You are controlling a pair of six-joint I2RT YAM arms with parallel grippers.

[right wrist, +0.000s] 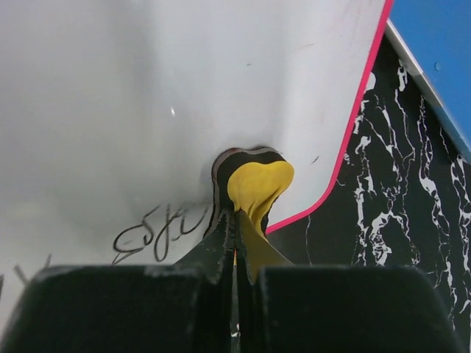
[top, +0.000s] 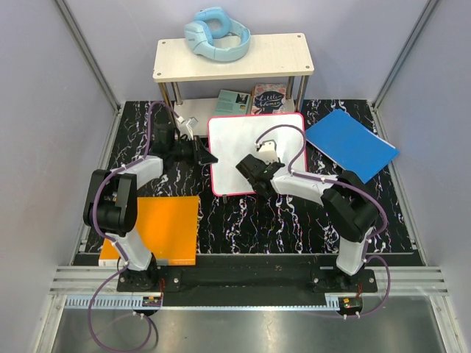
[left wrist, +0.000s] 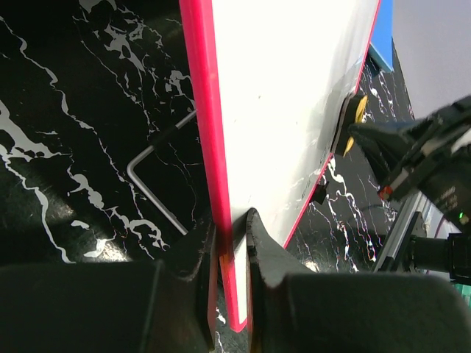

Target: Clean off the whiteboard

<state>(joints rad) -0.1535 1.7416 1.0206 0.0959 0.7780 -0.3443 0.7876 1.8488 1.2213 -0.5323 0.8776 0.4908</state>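
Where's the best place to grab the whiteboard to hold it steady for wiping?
Its left edge, coming from the left. The whiteboard is thin and flat, so only its pink rim fits between jaws. The left gripper is shut on that edge, well apart from the yellow pad the right gripper holds against the face.

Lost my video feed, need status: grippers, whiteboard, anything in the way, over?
Left gripper jaws clamped on whiteboard rim. Right gripper jaws shut on yellow eraser pad, against board. Dark writing beside it, unerased. No obstruction seen.
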